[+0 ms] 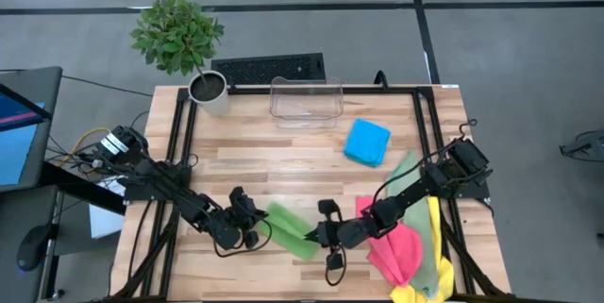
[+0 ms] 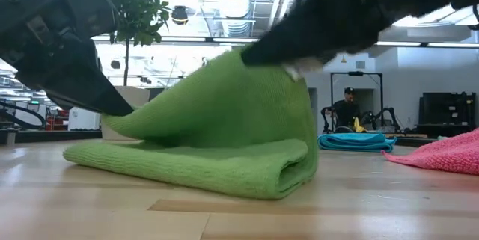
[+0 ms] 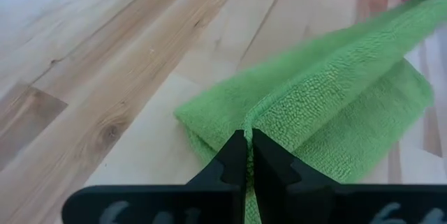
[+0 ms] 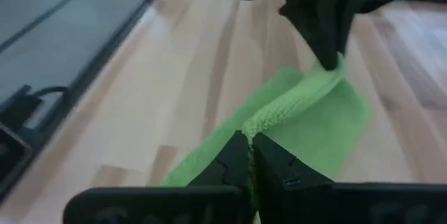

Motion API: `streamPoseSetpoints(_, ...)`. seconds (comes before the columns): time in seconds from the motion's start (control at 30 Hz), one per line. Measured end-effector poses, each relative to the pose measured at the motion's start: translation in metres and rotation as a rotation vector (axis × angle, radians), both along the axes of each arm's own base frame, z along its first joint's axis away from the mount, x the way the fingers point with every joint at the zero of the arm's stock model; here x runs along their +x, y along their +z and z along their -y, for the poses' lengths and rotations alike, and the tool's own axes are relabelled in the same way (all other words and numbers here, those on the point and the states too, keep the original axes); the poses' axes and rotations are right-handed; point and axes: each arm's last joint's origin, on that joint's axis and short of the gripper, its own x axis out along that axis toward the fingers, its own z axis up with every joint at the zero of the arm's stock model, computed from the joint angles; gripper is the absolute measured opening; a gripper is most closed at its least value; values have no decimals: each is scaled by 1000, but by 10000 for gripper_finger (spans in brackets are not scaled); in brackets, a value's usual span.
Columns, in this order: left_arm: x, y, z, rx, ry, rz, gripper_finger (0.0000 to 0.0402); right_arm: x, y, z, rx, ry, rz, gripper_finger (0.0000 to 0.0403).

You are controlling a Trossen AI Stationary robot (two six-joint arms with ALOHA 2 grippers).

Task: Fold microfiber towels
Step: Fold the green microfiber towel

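A bright green microfiber towel (image 1: 291,229) lies near the table's front edge, between my two grippers. Its lower part (image 2: 224,169) rests doubled on the wood, and an upper layer rises like a tent. My left gripper (image 1: 253,225) is shut on the towel's left end, and my right gripper (image 1: 319,237) is shut on its right end. A blue towel (image 1: 366,141) lies folded farther back. Pink (image 1: 396,248), yellow (image 1: 435,237) and pale sage green (image 1: 404,166) towels lie heaped at the right. My left gripper pinches the raised edge of the green towel (image 3: 253,123) at its left end between its two fingers, slanting down from the table's left. That edge runs as a ridge toward the other gripper, lifted off the table. My right gripper pinches the same raised edge (image 4: 260,123) at the towel's right end between its two fingers, slanting down from the right. The cloth between the two holds is drawn into a straight ridge, while the towel's lower fold stays on the table.
A clear plastic bin (image 1: 305,100) stands at the back middle, a potted plant (image 1: 179,39) at the back left corner, and a keyboard (image 1: 269,67) behind the table. Bare wood lies between the green towel and the bin.
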Motion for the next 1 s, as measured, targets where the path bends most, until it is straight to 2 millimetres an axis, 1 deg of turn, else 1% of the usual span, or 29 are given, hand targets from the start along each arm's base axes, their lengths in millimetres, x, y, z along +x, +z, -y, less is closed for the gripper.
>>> streamPoseSetpoints(0.23, 0, 0, 0, -1, -1, 1, 0, 0, 1, -1, 12, 48, -7, 35)
streamPoseSetpoints(0.37, 0, 0, 0, -2, -1, 1, 0, 1, 2, -2, 19, 113, -3, 46)
streamPoseSetpoints(0.5, -1, -1, 0, 7, -1, -9, 0, 1, 5, -6, 26, 183, 22, 68)
streamPoseSetpoints(0.67, -1, -1, -1, 14, 1, -14, 0, 4, 10, -9, 59, 249, 25, 112)
streamPoseSetpoints(0.8, -3, -1, 1, 11, -9, -11, 0, 8, 17, -11, 59, 239, 33, 150)
streamPoseSetpoints(0.9, -4, -1, 4, 5, -19, -7, 0, 7, 22, -14, 36, 198, 47, 165)
streamPoseSetpoints(1.0, -8, -1, 9, 1, -40, -6, 0, 6, 14, -10, -23, 107, 11, 167)
